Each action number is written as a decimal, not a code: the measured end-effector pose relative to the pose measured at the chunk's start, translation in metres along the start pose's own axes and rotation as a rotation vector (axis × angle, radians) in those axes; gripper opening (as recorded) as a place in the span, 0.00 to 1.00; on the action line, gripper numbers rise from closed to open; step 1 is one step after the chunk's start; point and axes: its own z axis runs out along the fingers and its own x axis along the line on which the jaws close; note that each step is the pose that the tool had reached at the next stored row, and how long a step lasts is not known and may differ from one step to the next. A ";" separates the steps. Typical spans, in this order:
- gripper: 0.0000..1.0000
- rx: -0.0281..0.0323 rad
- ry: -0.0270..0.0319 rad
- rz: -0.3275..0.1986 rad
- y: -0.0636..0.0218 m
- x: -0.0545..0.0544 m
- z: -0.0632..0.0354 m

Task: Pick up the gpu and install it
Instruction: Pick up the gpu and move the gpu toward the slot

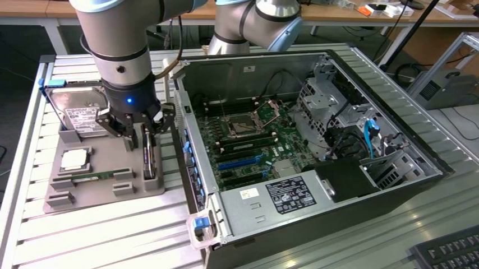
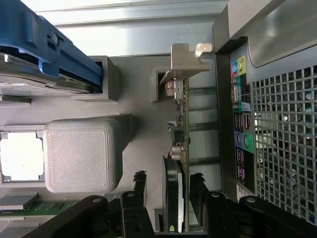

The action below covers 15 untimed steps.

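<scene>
Black gripper (image 1: 147, 134), jaws spread, straddles the thin gpu (image 1: 150, 161), which stands on edge along the matte grey tray's (image 1: 97, 193) edge beside the metal computer case (image 1: 224, 70).

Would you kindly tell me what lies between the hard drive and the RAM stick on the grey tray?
A square silver processor chip lies between them, as the exterior view shows.

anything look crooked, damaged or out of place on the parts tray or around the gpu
Nothing stands out. The gpu stands upright on its edge in its slot of the grey tray, with the open gripper straddling it. The hard drive, processor and RAM stick sit squarely in their own recesses.
</scene>
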 end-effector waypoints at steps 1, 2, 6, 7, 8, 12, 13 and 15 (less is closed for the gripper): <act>0.47 0.0000 0.0000 0.000 0.0000 0.000 0.0000; 0.40 0.0000 0.0000 0.000 0.0000 0.000 0.0000; 0.27 0.0000 0.0000 0.000 0.0000 0.000 0.0000; 0.27 0.0000 0.0000 0.000 0.0000 0.000 0.0000; 0.27 0.0000 -0.0001 0.000 0.0000 0.000 0.0000; 0.27 0.0000 0.0000 0.000 0.0000 0.000 0.0000; 0.27 0.0000 0.0000 0.000 0.0000 0.000 0.0000; 0.27 0.0000 0.0000 0.000 0.0000 0.000 0.0000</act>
